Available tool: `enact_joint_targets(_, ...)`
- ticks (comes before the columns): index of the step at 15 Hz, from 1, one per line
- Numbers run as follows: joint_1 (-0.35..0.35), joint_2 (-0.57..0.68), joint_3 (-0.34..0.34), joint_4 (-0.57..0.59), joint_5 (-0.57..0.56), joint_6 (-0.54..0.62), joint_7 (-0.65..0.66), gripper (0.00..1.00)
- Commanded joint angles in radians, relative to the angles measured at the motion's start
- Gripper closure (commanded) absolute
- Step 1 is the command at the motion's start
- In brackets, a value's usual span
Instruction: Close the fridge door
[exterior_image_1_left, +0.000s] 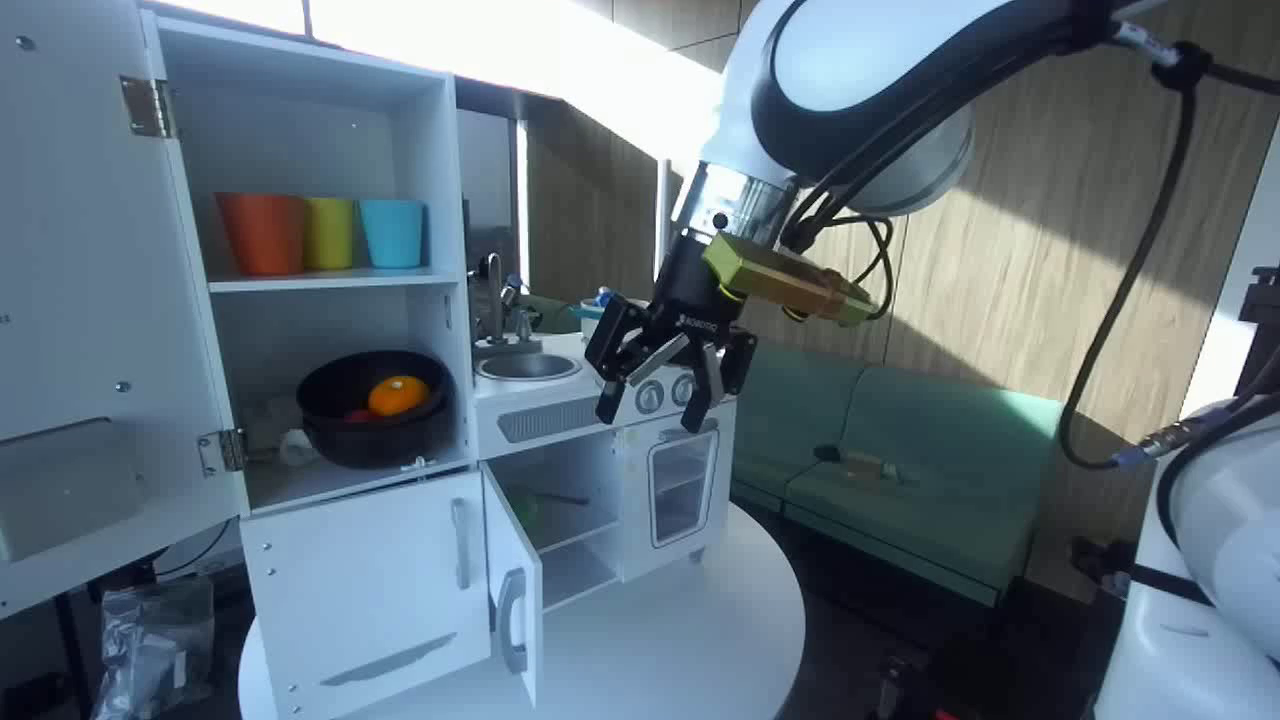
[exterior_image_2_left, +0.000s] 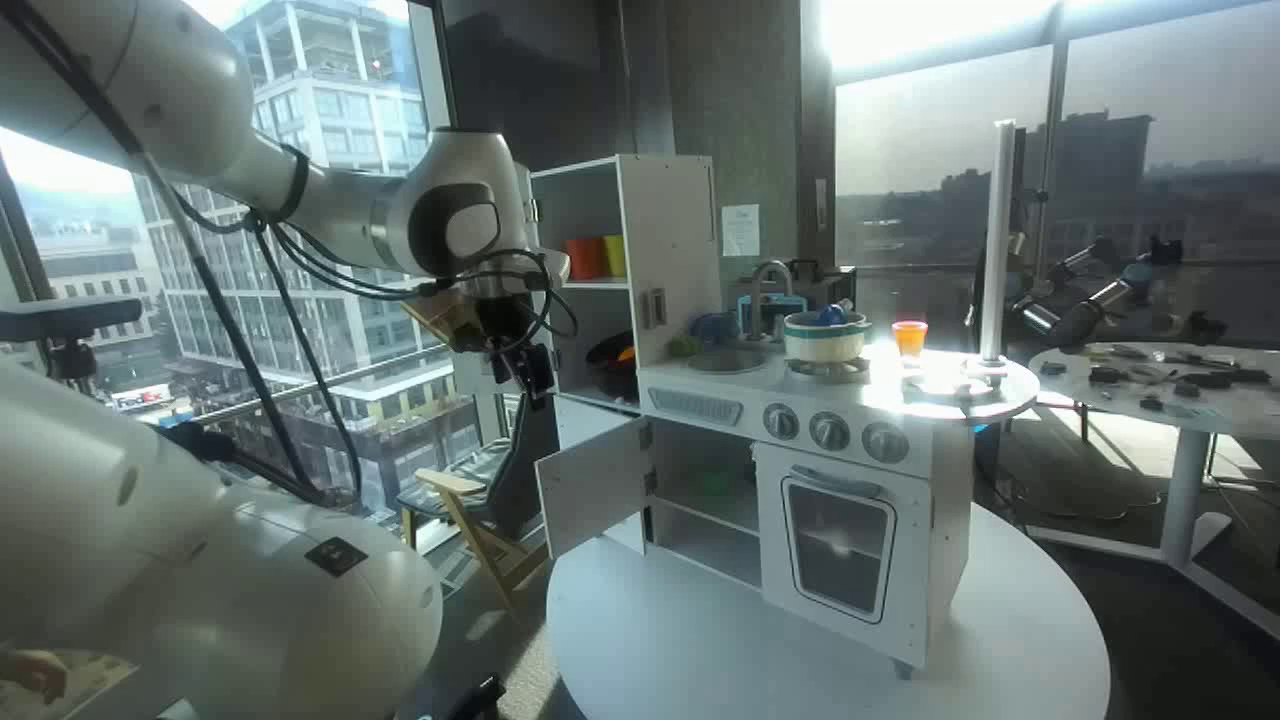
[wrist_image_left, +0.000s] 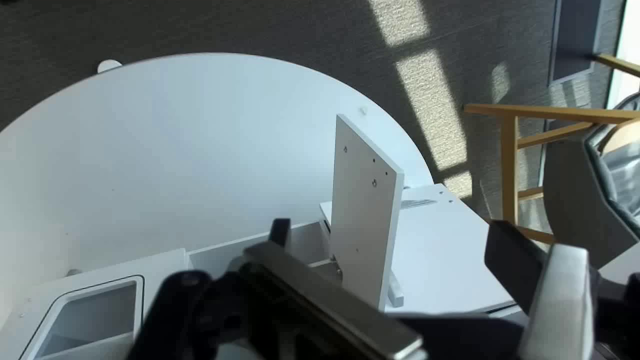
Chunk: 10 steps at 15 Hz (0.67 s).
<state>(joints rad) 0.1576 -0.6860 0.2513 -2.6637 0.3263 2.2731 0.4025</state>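
Note:
The toy fridge is the tall white cabinet (exterior_image_1_left: 330, 120) of a play kitchen. Its upper door (exterior_image_1_left: 80, 250) stands wide open, swung outward on two hinges; only a corner of it shows in the wrist view. The lower white door (exterior_image_1_left: 370, 590) looks closed and also shows in the wrist view (wrist_image_left: 440, 255). My gripper (exterior_image_1_left: 652, 408) is open and empty, in the air in front of the sink and stove, well apart from the open upper door. In an exterior view the gripper (exterior_image_2_left: 522, 380) points down in front of the sink and stove. In the wrist view its fingers (wrist_image_left: 390, 240) are spread.
Cups (exterior_image_1_left: 392, 232) and a black bowl (exterior_image_1_left: 365, 440) with fruit sit on the fridge shelves. A small under-sink door (exterior_image_1_left: 518, 600) stands open, jutting over the round white table (exterior_image_1_left: 690, 640). A pot (exterior_image_2_left: 825, 338) and an orange cup (exterior_image_2_left: 910, 338) stand on the right.

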Motion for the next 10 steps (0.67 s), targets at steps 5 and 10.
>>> enact_joint_targets(5, 0.003, -0.005, -0.004, 0.018, -0.004, -0.002, 0.002, 0.0)
enact_joint_targets(10, 0.01, 0.069, 0.029, 0.059, -0.02, 0.007, 0.001, 0.0)
